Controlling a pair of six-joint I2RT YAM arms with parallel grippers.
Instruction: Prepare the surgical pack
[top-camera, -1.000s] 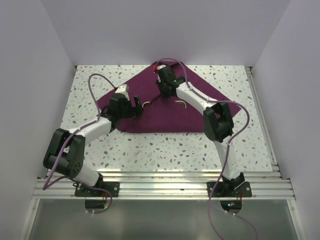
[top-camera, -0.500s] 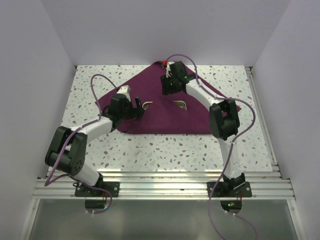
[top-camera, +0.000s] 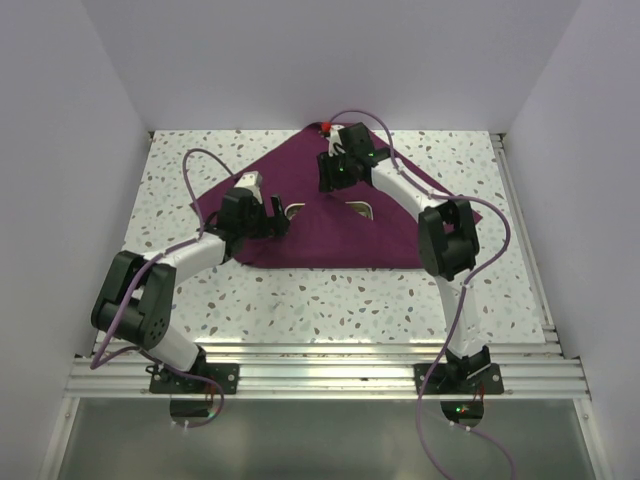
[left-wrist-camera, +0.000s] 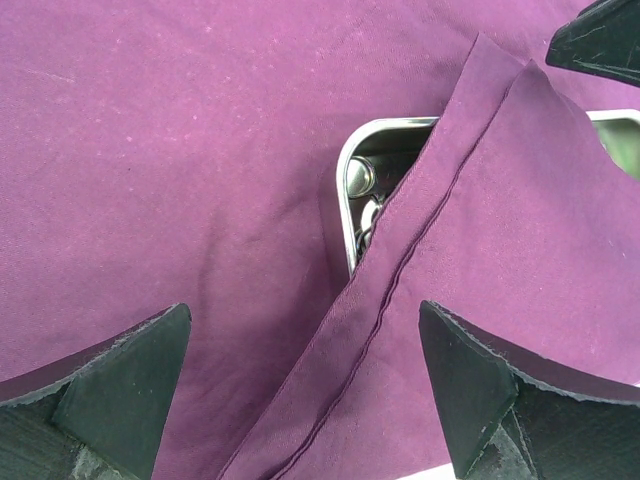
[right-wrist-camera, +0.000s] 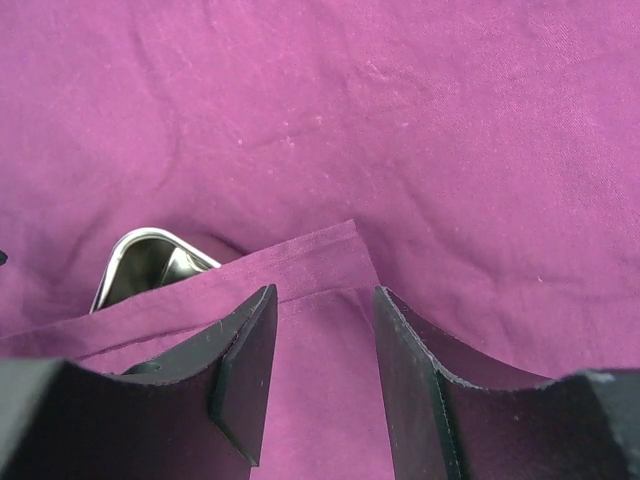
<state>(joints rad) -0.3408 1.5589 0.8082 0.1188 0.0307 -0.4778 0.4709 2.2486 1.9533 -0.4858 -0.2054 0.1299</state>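
**One flap over the tray, three corners left**

No grip in the left jaws: spread to the full, hovering just above the folded flap (left-wrist-camera: 480, 260) where its hemmed edge crosses the steel tray (left-wrist-camera: 372, 140). No grip in the right jaws either: parted to a middling gap and poised over the tip of that same flap, with bare fabric showing between the fingers (right-wrist-camera: 245, 370).

Outward from there, the plum-purple cloth (top-camera: 300, 245) spread on the speckled worktop (top-camera: 350, 300), towards its far side, tray near the middle. Near corner already folded up and away over the tray, leaving a straight near edge. Not fully covered yet: one shiny tray corner peeping out on each side of the flap, with metal instruments (left-wrist-camera: 360, 180) glimpsed inside.

Judged at an early stage. First fold laid and let go. Still to do: the left and far corners, and probably the right one too, though hidden behind the right arm and hard to call. After that, tucking into a compact bundle.

Against a second ago: right wrist turned somewhat and its jaws opened wider. Tray corners plainer now than then. Left arm hardly moved, jaws as wide as before.
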